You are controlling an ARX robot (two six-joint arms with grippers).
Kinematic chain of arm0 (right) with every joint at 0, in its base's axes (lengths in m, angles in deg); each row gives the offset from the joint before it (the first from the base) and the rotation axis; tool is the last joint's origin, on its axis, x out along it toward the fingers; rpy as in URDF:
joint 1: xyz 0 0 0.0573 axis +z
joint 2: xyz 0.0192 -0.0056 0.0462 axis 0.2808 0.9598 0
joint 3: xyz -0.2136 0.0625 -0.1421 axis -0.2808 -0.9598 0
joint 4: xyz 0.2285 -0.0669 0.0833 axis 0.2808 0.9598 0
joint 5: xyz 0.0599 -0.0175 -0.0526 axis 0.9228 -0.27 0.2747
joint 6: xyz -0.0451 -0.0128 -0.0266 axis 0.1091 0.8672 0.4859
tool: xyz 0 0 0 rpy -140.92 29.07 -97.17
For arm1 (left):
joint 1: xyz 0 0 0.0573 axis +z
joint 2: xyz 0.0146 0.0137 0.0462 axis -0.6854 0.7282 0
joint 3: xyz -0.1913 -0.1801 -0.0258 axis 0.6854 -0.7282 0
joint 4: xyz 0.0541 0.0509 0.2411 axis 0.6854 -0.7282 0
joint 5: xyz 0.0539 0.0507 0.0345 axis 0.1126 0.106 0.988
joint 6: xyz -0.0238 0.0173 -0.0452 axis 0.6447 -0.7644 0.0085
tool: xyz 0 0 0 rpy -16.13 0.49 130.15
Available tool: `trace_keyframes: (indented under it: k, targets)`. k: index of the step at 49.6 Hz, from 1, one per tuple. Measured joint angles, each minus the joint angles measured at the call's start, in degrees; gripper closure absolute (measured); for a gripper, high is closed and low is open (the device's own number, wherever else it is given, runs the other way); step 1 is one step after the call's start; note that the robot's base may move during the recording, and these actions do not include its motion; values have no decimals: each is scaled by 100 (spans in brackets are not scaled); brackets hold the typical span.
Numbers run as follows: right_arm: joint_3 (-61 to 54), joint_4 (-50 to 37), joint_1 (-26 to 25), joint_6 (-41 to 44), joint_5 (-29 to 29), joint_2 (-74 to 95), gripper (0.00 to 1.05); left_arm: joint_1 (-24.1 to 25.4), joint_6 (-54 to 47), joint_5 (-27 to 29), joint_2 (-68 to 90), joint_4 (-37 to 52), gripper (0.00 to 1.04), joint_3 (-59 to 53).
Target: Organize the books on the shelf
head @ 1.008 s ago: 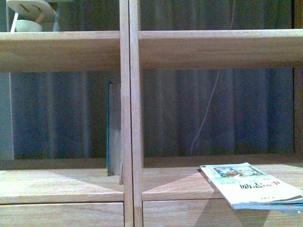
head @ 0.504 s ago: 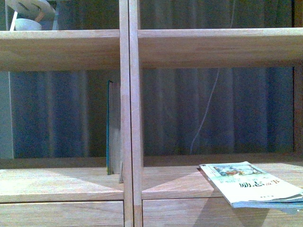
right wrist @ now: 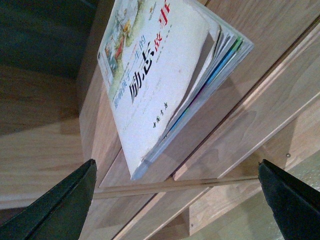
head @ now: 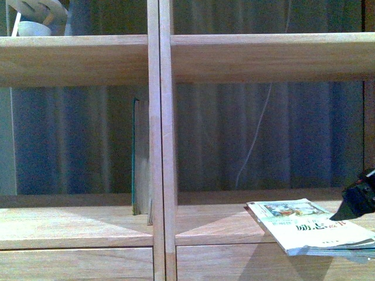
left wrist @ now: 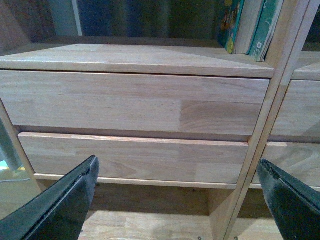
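Observation:
A pale paperback book (head: 307, 227) with dark Chinese characters lies flat in the right compartment of the light-wood shelf (head: 161, 117), its near end overhanging the board's front edge. My right gripper (head: 357, 202) shows only as a dark tip at the right edge, just above that book. In the right wrist view the same book (right wrist: 150, 85) lies ahead of the open right gripper (right wrist: 176, 162), nothing between the fingers. A thin teal book (head: 137, 158) stands upright against the central divider. My left gripper (left wrist: 177, 160) is open, low in front of the drawer fronts (left wrist: 130, 100), below the upright books (left wrist: 262, 27).
A white bowl (head: 32, 28) and a pale round object sit on the upper left board. A thin white cable (head: 258, 134) hangs behind the open back, against a dark curtain. Grey-green speckled floor (left wrist: 150, 225) shows under the shelf.
The right gripper's dark tip has come into the front view at the right edge, above the paperback. The books have not moved; the view has shifted slightly.

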Motion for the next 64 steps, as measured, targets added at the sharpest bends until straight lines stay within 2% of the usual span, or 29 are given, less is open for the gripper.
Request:
trace_keyframes:
  k: [16,48,64]
  targets:
    - [850,-173,348,-573,-365,1268,7,0,2,0,0,0,7,0]
    - [1631,-260,586,-590,-920,2020,8,0,2,0,0,0,7,0]
    - [1631,-431,584,-560,-953,2020,54,0,2,0,0,0,7,0]
